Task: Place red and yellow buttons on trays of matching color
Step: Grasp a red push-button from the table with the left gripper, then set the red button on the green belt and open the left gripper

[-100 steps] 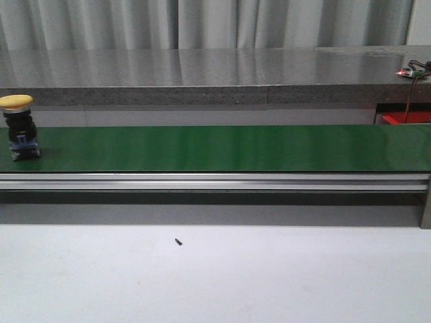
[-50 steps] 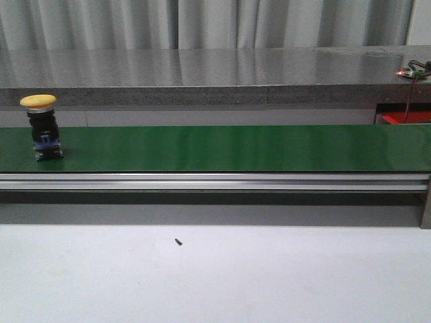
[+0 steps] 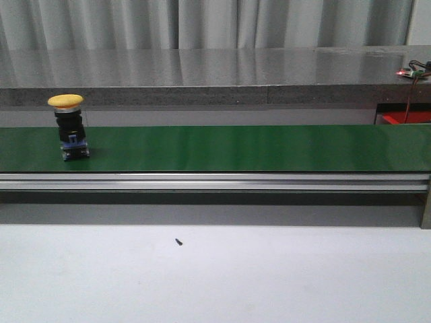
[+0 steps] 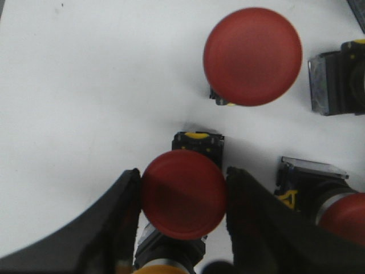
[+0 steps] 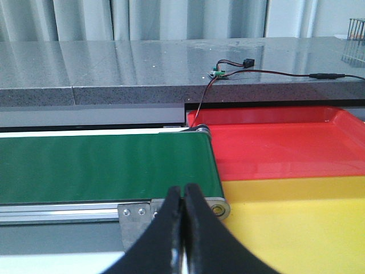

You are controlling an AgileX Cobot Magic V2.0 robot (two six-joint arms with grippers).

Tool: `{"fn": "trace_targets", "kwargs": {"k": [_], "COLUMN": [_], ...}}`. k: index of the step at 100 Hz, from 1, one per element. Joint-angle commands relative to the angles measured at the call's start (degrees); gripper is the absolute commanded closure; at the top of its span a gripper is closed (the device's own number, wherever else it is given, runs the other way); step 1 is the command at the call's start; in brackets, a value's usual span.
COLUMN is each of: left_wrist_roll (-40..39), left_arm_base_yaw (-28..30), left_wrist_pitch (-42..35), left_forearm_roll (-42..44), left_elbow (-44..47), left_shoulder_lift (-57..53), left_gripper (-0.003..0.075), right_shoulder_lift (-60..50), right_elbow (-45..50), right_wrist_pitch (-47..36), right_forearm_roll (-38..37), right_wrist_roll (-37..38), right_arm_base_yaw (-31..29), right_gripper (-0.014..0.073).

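Yellow button (image 3: 67, 125) upright on green conveyor belt (image 3: 256, 148), grey curtains behind, left fingers (image 4: 251, 211) clasping red button (image 4: 183, 194), right fingers (image 5: 191, 228) closed empty.

Even soft light, countertop (image 3: 215, 67) glare, sharp focus

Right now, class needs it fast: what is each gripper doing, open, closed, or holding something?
Left gripper: closed on a red button.
Right gripper: closed, fingers touching, holding nothing.
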Motion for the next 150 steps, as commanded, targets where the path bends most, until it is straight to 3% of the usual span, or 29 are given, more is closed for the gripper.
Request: {"fn": "trace_targets", "kwargs": {"k": [1, 62, 86, 123, 150], "left_wrist_roll": [0.0, -3.9, -3.9, -4.6, -4.8], "left_arm_base_yaw": [0.1, -0.2, -6.8, -21.2, -24.2], "left_wrist_pitch": [1.2, 7.6, 10.1, 6.8, 5.5], "left_forearm_roll": [-0.4, -1.1, -1.5, -1.5, -1.4], "left_elbow": [-2.4, -4.0, -5.0, -5.0, -5.1], "left_shoulder_lift": [-2.9, -18.0, -19.6, -17.4, -11.7], "left_gripper": [0.0547, 0.0547, 0.0547, 0.0547, 0.0546], "right_shoulder_lift": [-1.0, -1.0, -1.0, -1.0, -1.0], "right_elbow": [-1.0, -1.0, -1.0, -1.0, -1.0], "right_wrist_pitch": [-4.7, -4.7, -4.7, -4.7, -4.7], "right_forearm_roll": [-0.2, -0.2, -0.2, -0.2, -0.2], "right_wrist_roll": [-0.1, -0.1, -0.1, -0.1, -0.1], "right_arm_base_yaw": [0.1, 0.1, 0.1, 0.1, 0.1], "right_gripper": [0.066, 0.066, 0.066, 0.066, 0.066]}}
